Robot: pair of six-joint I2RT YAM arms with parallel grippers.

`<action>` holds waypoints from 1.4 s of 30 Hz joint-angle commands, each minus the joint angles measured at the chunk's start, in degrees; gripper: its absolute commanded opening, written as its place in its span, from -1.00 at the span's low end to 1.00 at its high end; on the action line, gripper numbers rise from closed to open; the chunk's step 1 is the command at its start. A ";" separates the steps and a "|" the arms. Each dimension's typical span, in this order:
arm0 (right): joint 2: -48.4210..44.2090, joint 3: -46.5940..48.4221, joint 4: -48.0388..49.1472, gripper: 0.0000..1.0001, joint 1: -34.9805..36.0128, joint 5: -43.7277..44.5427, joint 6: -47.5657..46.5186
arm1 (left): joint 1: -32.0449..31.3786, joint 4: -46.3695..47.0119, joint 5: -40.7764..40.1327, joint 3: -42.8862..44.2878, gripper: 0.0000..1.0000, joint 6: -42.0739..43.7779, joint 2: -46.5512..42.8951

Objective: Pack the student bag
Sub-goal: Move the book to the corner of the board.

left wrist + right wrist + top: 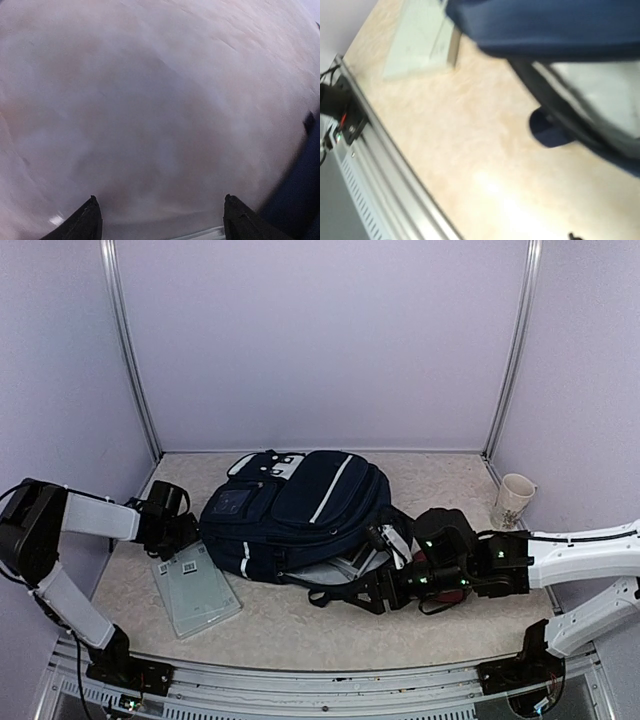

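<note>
The student bag [295, 508], dark navy with white stripes, lies flat in the middle of the table with its open end toward the right arm. Pale lining [600, 92] shows in that opening in the right wrist view. My left gripper [186, 536] is at the bag's left side, over the top edge of a pale green flat book [196, 590]. Its fingers [85, 222] stand wide apart with only blurred table between them. My right gripper [380, 592] is raised among the black straps [340, 592] at the bag's mouth. The frames do not show how its jaws stand.
A white mug [513, 500] stands at the back right near the wall post. The metal rail [385, 165] runs along the near table edge. Lilac walls close the back and both sides. The navy bag edge [300, 200] shows at the right of the left wrist view.
</note>
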 commanded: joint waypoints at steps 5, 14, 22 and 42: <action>4.81 2.65 0.19 0.45 5.26 -0.02 1.18 | -12.26 -4.00 12.03 -17.73 0.53 -18.13 -10.29; 16.67 9.22 1.98 0.47 7.96 -2.89 0.91 | -23.97 -19.67 8.38 -19.18 0.63 -25.63 -32.73; 29.31 19.42 0.87 0.52 7.98 -5.05 -2.13 | -30.26 -38.46 4.28 -13.80 0.82 -29.87 -40.81; 50.60 37.41 -5.34 0.61 7.80 -16.64 -7.44 | -44.32 -45.89 7.97 -18.38 0.98 -39.55 -35.86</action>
